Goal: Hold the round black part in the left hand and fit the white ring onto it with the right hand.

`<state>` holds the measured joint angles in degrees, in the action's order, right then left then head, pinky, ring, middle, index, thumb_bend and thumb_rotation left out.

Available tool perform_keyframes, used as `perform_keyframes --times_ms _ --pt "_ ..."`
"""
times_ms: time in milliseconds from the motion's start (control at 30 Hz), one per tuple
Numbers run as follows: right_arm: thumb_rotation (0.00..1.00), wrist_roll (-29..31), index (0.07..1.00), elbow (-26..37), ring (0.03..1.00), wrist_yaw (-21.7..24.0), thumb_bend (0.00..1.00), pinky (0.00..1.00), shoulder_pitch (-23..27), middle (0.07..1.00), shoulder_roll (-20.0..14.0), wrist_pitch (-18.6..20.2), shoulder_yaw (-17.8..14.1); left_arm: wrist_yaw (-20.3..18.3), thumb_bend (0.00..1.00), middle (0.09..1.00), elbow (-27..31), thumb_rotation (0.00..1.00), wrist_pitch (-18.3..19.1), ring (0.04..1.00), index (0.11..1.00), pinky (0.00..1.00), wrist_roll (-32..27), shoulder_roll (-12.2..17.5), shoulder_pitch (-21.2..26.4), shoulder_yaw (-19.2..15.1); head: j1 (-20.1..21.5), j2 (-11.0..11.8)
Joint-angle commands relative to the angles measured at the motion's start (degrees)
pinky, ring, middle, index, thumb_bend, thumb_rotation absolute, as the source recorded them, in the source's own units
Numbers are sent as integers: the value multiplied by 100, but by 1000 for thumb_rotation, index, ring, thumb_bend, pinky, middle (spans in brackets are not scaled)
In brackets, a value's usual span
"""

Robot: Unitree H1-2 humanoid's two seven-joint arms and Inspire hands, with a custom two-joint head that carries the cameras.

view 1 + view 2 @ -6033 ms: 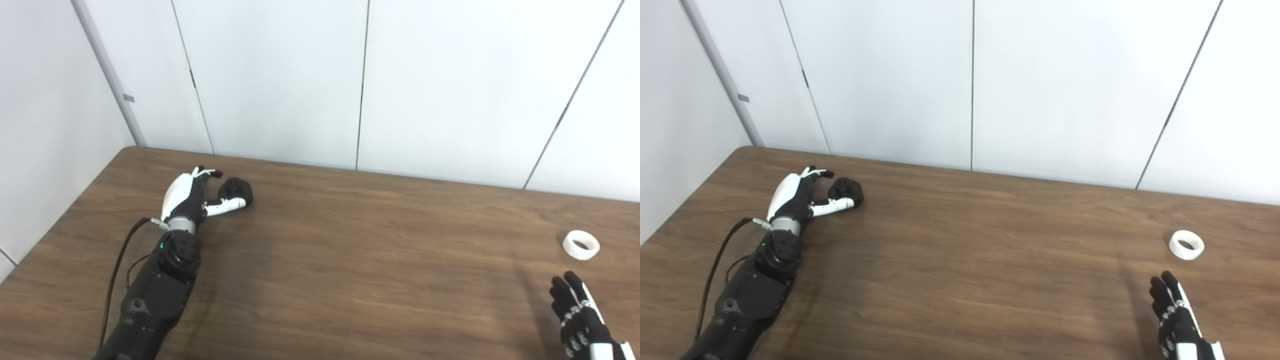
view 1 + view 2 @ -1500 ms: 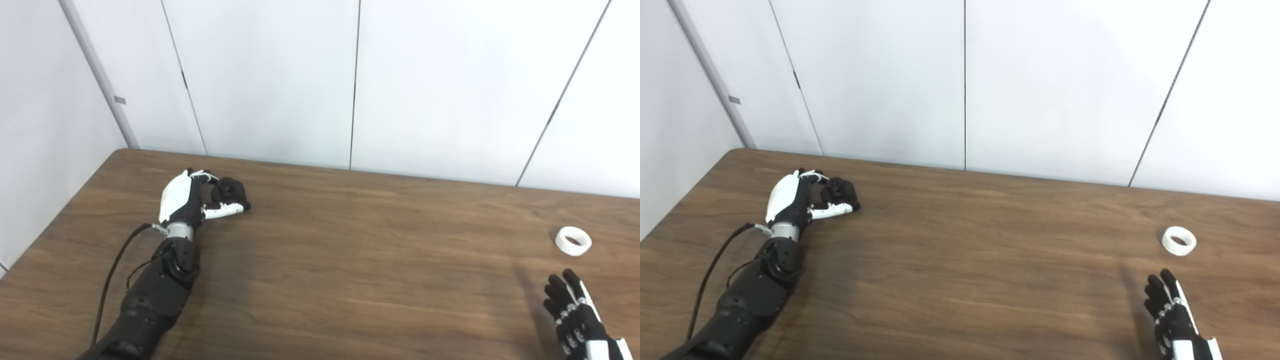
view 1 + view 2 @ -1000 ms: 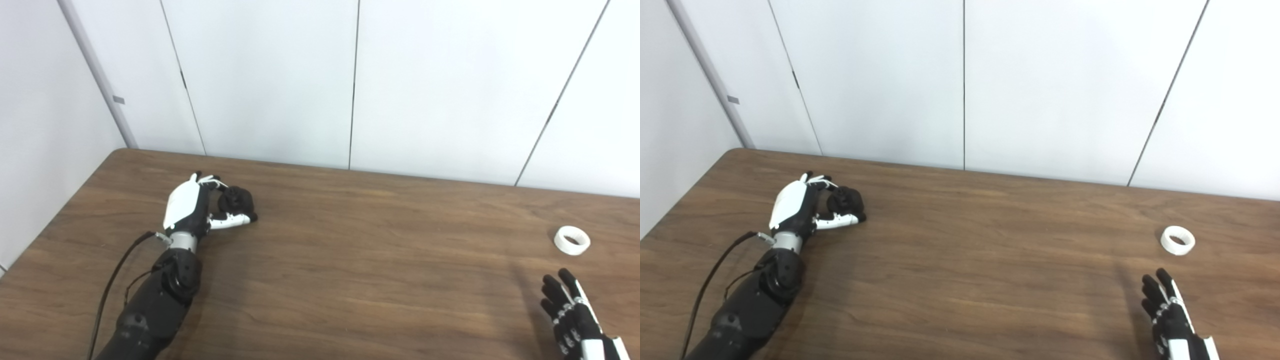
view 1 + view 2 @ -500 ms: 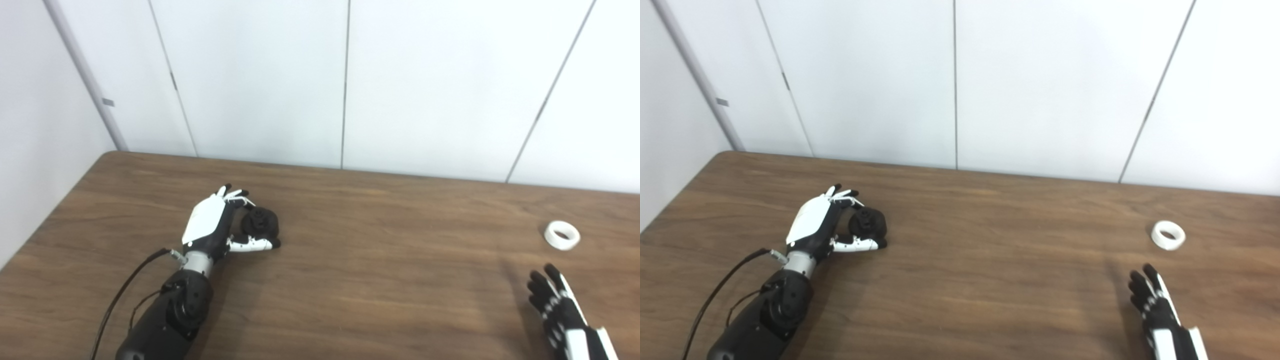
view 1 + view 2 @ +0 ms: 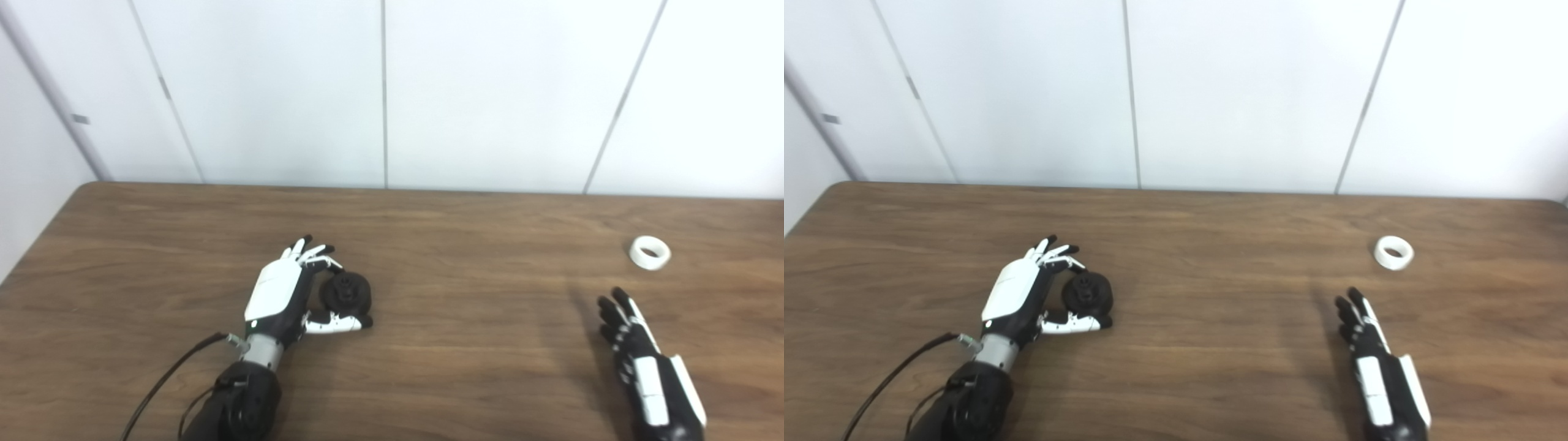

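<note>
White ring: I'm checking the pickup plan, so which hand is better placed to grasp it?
Right. The right hand is open and empty, just short of the white ring; the left hand is across the table, closed on the round black part.

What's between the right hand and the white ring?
Nothing. Only bare wooden table lies between the right hand and the white ring; both eye views show the open stretch. The hand is open, short of the ring.

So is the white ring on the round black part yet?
Off. The white ring lies alone on the brown wooden table, apart from both hands.
</note>
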<state>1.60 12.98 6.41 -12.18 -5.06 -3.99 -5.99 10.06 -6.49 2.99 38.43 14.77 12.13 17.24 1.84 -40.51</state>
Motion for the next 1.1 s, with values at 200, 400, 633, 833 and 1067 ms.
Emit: perform_keyframes --times_ms 200,400,633,833,1067 --pt "965 -4 972 218 970 -298 612 984 -187 942 237 425 267 -160 523 863 764 63 -135 1000 486 1000 436 -291 -235 365 174 -205" --pt "976 -115 965 329 960 -428 620 990 -110 940 184 575 432 -257 523 854 1034 62 -102 984 485 1000 676 -585 -505 551 304 -362" --pt "971 -170 960 430 962 -537 636 988 -65 930 187 718 511 -297 522 854 1246 62 -237 994 485 1000 840 -700 -812 743 349 -443" --pt "975 -148 956 471 954 -606 649 998 -57 930 179 769 543 -246 521 847 1217 62 -420 996 485 1000 964 -753 -982 853 394 -496" --pt "975 -47 959 609 962 -664 625 998 -58 930 198 838 520 -235 522 838 1080 62 -508 983 485 1000 1028 -764 -1057 853 436 -532"
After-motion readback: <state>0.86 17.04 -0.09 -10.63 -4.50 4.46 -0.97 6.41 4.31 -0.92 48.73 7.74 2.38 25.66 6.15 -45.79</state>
